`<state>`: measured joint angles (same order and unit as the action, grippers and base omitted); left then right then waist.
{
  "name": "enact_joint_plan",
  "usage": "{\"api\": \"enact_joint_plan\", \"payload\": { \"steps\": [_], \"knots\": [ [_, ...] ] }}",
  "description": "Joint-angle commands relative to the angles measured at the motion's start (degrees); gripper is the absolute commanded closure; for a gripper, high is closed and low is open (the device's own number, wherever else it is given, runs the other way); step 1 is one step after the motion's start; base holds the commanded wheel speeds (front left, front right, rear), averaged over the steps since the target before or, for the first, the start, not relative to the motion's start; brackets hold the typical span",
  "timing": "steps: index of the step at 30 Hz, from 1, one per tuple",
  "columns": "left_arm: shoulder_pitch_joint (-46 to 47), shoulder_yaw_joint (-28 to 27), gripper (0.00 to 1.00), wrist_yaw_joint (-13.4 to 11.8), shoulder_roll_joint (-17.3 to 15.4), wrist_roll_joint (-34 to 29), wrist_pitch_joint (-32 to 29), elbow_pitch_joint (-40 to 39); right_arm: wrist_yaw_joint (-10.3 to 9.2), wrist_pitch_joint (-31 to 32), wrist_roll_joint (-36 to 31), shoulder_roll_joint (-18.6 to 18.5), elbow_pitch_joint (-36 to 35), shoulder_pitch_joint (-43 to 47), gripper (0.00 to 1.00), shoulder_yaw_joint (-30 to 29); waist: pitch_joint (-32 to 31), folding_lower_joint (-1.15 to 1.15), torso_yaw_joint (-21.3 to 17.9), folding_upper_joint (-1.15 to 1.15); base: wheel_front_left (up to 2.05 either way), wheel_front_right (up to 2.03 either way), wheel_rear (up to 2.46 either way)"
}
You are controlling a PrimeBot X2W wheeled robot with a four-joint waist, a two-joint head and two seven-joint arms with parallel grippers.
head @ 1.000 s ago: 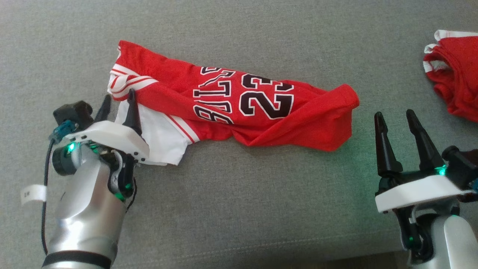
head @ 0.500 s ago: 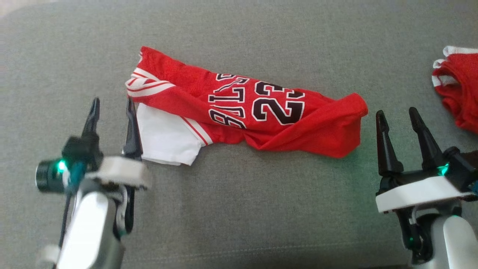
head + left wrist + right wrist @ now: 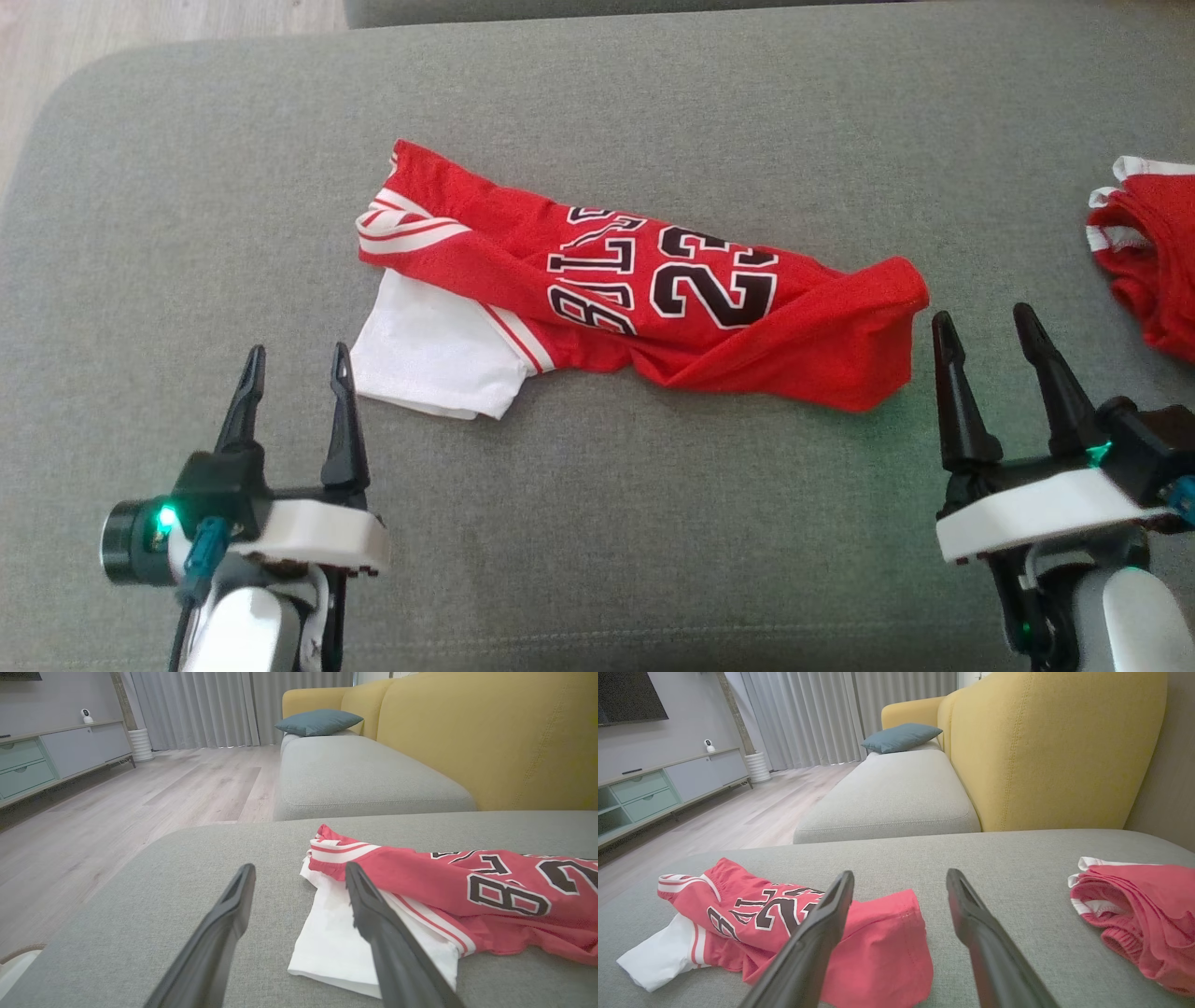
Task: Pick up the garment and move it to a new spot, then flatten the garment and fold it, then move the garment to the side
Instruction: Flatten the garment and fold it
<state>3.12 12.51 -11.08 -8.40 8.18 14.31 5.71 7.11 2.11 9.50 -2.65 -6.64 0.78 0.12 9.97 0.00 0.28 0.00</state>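
Surface: grey sofa cushion is being worked on.
Garment: is being left bunched at centre, white end toward 8 o'clock.
Left tool: is being drawn back to 7 o'clock, spread wide, empty, white end just released.
Right tool: is being held wide apart, empty, at 4 o'clock.
Meaning: placing seemingly done; flattening is being awaited.

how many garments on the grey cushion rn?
2. The red 23 jersey lies crumpled in the middle of the grey cushion, white part toward the robot's left. A second red garment is bunched at the right, cut by the head view's edge; more may lie beyond.
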Motion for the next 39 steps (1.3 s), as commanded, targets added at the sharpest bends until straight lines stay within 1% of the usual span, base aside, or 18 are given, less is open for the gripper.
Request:
{"api": "enact_joint_plan", "payload": {
  "steps": [1,10,13,17,19,23,28,35,36,37,38,39],
  "knots": [
    [1.5,-2.0,0.00,0.0,-0.4,-0.1,0.7,-2.1,0.37,0.1,-0.4,-0.2,-2.2,-0.9,0.00,1.5,0.0,0.00,0.0,0.00,0.00,0.00,0.00],
    [1.6,-1.9,0.00,0.6,-0.2,0.1,0.7,-1.4,0.37,0.3,-0.1,-0.2,-2.4,-1.0,0.00,1.4,0.3,0.00,-0.1,0.00,0.00,0.00,0.00],
    [2.8,-1.5,0.00,1.7,-0.1,0.9,0.2,0.4,0.37,0.3,0.0,-0.2,-2.5,-1.1,0.00,1.2,0.8,0.00,0.0,0.00,0.00,0.00,0.00],
    [6.6,-1.2,0.00,4.4,-0.2,3.5,-4.6,6.1,0.37,0.4,0.2,-0.2,-2.8,-1.7,0.00,1.6,2.2,0.00,0.0,0.00,0.00,0.00,0.00],
    [8.7,-1.6,0.00,5.8,-0.6,5.2,-7.5,10.0,0.37,0.5,0.2,-0.2,-2.8,-2.1,0.00,1.9,2.9,0.00,-0.3,0.00,0.00,0.00,0.00],
    [12.4,-2.6,0.00,8.2,-1.2,8.4,-11.5,17.1,0.37,0.7,0.4,-0.2,-2.6,-2.7,0.00,2.1,3.9,0.00,-1.2,0.00,0.00,0.00,0.00],
    [15.1,-3.6,0.00,9.9,-1.4,11.5,-16.3,23.5,0.37,0.7,0.6,-0.2,-2.3,-2.8,0.00,1.6,4.6,0.00,-1.9,0.00,0.00,0.00,0.00],
    [17.2,-3.1,0.00,11.7,-1.8,13.2,-20.0,29.0,0.37,0.9,0.9,-0.2,-2.0,-3.1,0.00,1.5,5.1,0.00,-2.3,0.00,0.00,0.00,0.00],
    [17.3,-2.8,0.24,12.1,-1.7,13.3,-20.8,29.5,0.37,1.0,0.9,-0.2,-1.9,-3.2,0.00,1.4,5.1,0.00,-2.4,0.00,0.00,0.00,0.00],
    [17.4,-2.4,0.64,12.2,-1.9,13.2,-21.5,29.9,0.37,1.4,0.7,-0.2,-1.8,-3.1,0.00,1.3,5.1,0.00,-2.4,0.00,0.00,0.00,0.00],
    [17.4,-1.9,0.95,12.4,-2.0,13.0,-22.1,30.1,0.37,2.0,0.6,-0.4,-1.6,-3.1,0.00,1.4,5.1,0.00,-2.4,0.00,0.00,0.00,0.00],
    [17.5,-1.5,1.00,12.5,-2.1,12.7,-22.6,30.1,0.37,2.6,0.6,-0.6,-1.4,-3.0,0.00,1.5,5.2,0.00,-2.4,0.00,0.00,0.00,0.00]
  ]
}}
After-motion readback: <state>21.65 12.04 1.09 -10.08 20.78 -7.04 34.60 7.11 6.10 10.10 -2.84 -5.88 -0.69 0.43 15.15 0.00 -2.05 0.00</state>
